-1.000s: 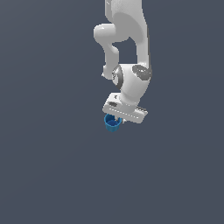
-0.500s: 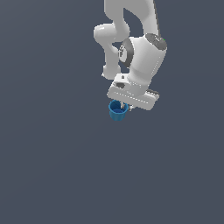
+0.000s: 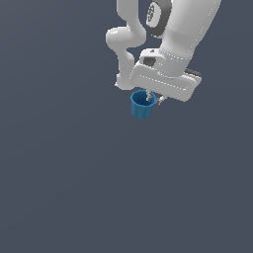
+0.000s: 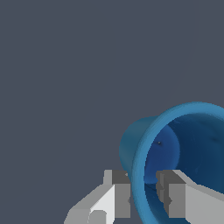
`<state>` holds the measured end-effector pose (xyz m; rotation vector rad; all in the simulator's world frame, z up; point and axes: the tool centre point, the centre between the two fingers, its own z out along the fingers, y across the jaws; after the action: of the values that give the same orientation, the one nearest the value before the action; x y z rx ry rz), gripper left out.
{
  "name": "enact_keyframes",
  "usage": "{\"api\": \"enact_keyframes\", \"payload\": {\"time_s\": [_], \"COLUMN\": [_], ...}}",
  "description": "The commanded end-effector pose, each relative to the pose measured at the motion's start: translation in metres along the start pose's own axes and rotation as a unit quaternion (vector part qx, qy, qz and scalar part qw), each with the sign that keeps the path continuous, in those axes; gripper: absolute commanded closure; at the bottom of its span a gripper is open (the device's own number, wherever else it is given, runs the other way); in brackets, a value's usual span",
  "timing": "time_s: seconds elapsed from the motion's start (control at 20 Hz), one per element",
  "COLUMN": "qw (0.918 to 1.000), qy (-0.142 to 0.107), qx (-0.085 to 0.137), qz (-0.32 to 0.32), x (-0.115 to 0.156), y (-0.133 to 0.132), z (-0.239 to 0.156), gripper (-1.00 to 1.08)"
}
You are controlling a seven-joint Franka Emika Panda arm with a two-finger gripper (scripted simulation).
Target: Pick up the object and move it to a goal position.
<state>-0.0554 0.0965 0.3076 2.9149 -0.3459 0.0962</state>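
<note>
The object is a small blue bucket (image 3: 142, 106) with an open round top and tapering sides. It hangs under my white gripper (image 3: 150, 99) in the exterior view. In the wrist view the bucket (image 4: 175, 148) fills the near side, its open mouth turned toward the camera. My gripper (image 4: 142, 192) is shut on its rim: one finger (image 4: 118, 192) is outside the wall and the other finger (image 4: 173, 194) is inside the cup. The bucket is held off the grey floor, slightly tilted.
A plain dark grey floor (image 3: 74, 188) spreads in every direction. The white arm (image 3: 173, 39) rises from the gripper toward the upper part of the exterior view. No other objects show.
The arm has lifted and swung toward the exterior view's right with the bucket in its grip. The bucket has risen and now shows more of its side.
</note>
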Motion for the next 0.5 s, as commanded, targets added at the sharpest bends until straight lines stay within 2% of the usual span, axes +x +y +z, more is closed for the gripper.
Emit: {"api": "enact_keyframes", "payload": {"time_s": [0.0,0.45], "qw": [1.0,1.0], "qy": [0.0,0.001], "qx": [0.001,0.0], "qz": [0.0,0.0], "x": [-0.001,-0.003], "y": [-0.001,-0.006], "z": [-0.028,-0.099], "gripper": [1.08,1.08]}}
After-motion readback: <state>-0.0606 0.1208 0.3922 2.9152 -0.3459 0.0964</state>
